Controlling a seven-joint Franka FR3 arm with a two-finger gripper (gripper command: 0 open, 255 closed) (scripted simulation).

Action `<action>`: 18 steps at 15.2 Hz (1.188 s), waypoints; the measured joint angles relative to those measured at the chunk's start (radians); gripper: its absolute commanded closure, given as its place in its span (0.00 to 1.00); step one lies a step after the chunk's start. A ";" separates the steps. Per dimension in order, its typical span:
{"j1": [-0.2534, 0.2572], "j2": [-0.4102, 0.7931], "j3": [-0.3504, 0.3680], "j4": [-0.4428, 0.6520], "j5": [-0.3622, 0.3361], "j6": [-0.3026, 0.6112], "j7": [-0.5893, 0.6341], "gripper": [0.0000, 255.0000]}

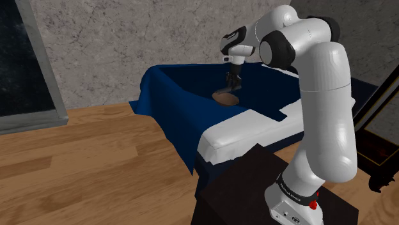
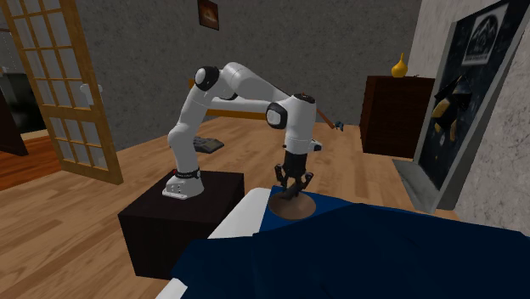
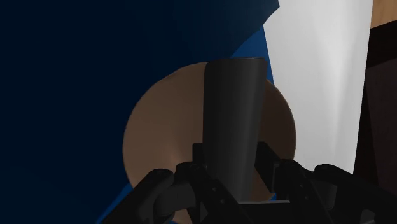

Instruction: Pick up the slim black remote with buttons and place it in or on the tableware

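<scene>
A slim black remote (image 3: 233, 121) lies at a slight tilt between the black fingers of my gripper (image 3: 233, 173), which is shut on it. Straight below it lies a round brown plate (image 3: 149, 137) on the dark blue bed cover (image 3: 63, 95). In the shoulder view the gripper (image 1: 231, 85) hangs just over the plate (image 1: 226, 98). The second exterior view has the gripper (image 2: 290, 185) pointing down with the remote's (image 2: 290, 195) lower end close to the plate (image 2: 291, 208); I cannot tell whether they touch. No buttons are visible on the remote.
The bed's white sheet (image 1: 246, 134) shows beside the blue cover, next to the black stand (image 1: 256, 185). Wooden floor (image 1: 83, 160) surrounds the bed. A dark dresser (image 2: 395, 110) with a yellow vase (image 2: 400, 64) stands by the far wall, and a glazed door (image 2: 55, 85) at the left.
</scene>
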 measured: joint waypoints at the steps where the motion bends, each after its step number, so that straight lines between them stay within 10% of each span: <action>1: -0.001 0.006 0.004 -0.005 0.005 0.009 -0.001 1.00; 16: -0.021 0.065 0.042 -0.051 0.056 0.100 -0.026 1.00; 17: -0.021 0.065 0.042 -0.051 0.056 0.100 -0.026 0.00; 18: -0.021 0.065 0.042 -0.051 0.056 0.100 -0.026 0.00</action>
